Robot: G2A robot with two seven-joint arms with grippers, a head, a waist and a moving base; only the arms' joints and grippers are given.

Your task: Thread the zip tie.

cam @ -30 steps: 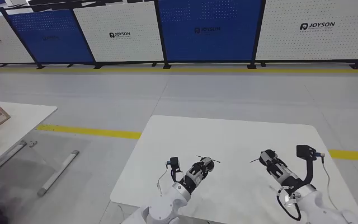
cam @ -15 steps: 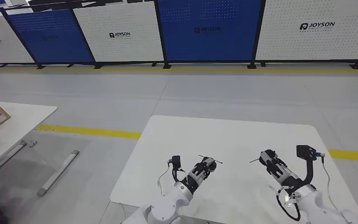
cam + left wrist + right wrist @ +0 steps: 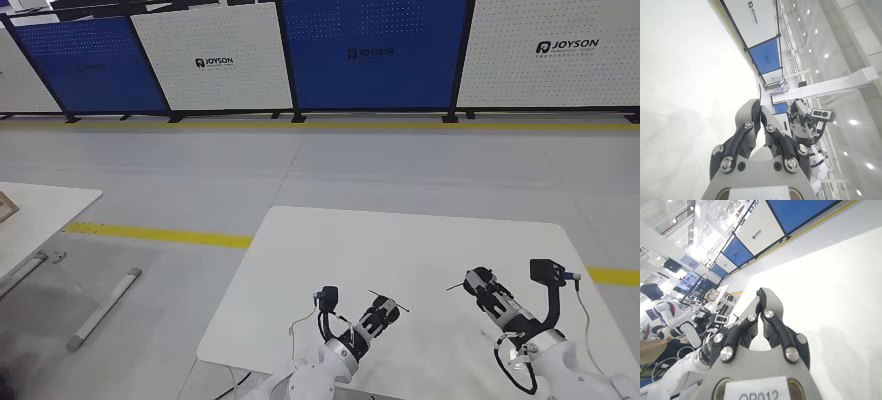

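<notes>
Left tool (image 3: 387, 308) was fully closed, with its pads pinching a thin black zip tie (image 3: 392, 299). The strip stuck out past the tips, and from the wrist camera it ran straight on ahead of the pinched pads (image 3: 756, 109).

Right tool (image 3: 471, 279) was closed too, on a short black strip (image 3: 455, 287). Only a stub with a small knob showed at its tips, so I couldn't tell if it was a tie head or a separate piece.

Surroundings:
- Both tools were held off the white worktop (image 3: 400, 240), over the part nearest the robot.
- They were well apart, with worktop surface between them.
- Ahead of the tools, past the worktop's far edge, was grey floor with a yellow line (image 3: 150, 235).
- Beyond that stood a row of blue and white pegboard panels (image 3: 375, 55).
- A second table (image 3: 40, 210) stood well off the left tool's outer side.

Pose:
- Left forearm rose from the near edge, with the tool pointing away from the robot and angled toward the right tool.
- Right forearm mirrored it, with its tips angled back toward the left tool.
- Each wrist camera sat on a bracket beside its tool.
</notes>
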